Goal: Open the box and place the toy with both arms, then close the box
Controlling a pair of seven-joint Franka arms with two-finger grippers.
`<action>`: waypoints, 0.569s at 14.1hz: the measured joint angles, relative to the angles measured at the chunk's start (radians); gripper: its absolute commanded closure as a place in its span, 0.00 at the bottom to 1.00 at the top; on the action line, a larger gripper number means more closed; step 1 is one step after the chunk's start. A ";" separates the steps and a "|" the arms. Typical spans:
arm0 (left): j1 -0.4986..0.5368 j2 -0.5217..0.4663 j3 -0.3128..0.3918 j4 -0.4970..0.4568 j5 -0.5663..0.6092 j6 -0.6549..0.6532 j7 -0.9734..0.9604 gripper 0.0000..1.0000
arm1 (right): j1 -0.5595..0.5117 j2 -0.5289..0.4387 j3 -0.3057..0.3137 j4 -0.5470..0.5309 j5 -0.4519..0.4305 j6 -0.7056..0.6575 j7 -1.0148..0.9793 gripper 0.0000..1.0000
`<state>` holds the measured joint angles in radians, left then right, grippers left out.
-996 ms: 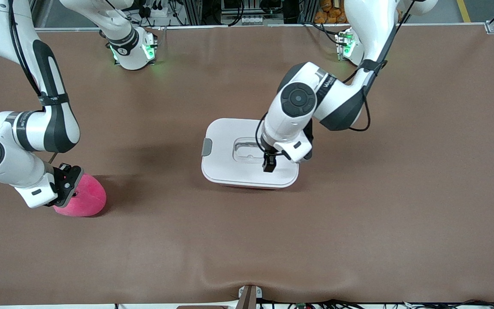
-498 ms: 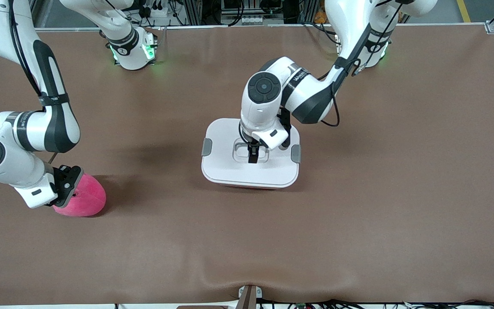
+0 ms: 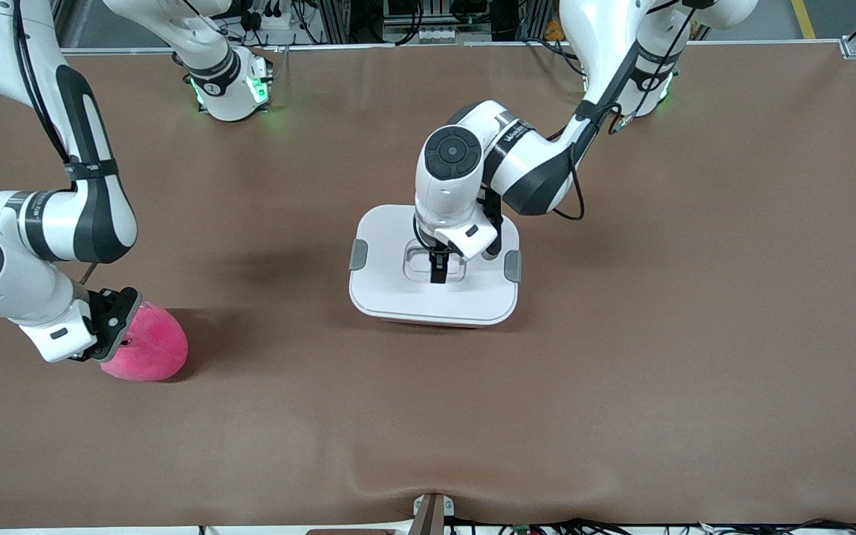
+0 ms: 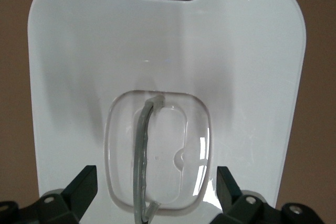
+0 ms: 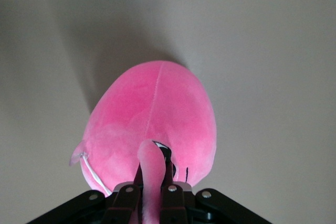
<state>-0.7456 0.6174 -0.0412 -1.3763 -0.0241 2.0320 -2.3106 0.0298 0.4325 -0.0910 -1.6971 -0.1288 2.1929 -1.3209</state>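
The box point(image 3: 391, 286) stands mid-table, its white lid point(image 4: 241, 72) on, with grey clips point(image 3: 357, 254) on both short sides. My left gripper point(image 3: 438, 272) is down over the clear recessed handle point(image 4: 143, 156). In the left wrist view the left gripper point(image 4: 156, 187) is open, one finger on each side of the handle, touching nothing. My right gripper point(image 3: 120, 336) is at the right arm's end of the table, shut on a pinched fold of the hot-pink plush toy point(image 3: 149, 347). In the right wrist view the right gripper point(image 5: 153, 190) grips the toy point(image 5: 157, 114); its eyes are mostly hidden.
The brown table mat point(image 3: 621, 334) is bare around the box and toy. Both arm bases, lit green, stand at the table's edge farthest from the front camera. A small bracket point(image 3: 432, 513) sits at the nearest edge.
My left gripper moved from the lid's right edge in the front view to over the handle, then held nearly still. My right gripper barely moved and closed on the toy.
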 measured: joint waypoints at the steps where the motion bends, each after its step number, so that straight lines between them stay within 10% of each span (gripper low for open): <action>1: -0.002 0.004 0.000 -0.003 0.009 0.009 -0.011 0.00 | 0.000 -0.007 0.001 0.002 0.000 0.000 -0.004 1.00; 5: -0.024 0.017 -0.001 -0.019 0.011 0.043 -0.032 0.04 | 0.004 -0.029 0.003 0.006 0.000 0.000 -0.034 1.00; 8: -0.036 0.017 -0.001 -0.029 0.022 0.046 -0.040 0.29 | 0.008 -0.041 0.004 0.012 0.000 0.000 -0.043 1.00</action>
<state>-0.7815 0.6348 -0.0418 -1.4052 -0.0024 2.0781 -2.3511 0.0378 0.3910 -0.0870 -1.6853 -0.1292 2.1929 -1.3634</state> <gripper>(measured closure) 0.035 0.868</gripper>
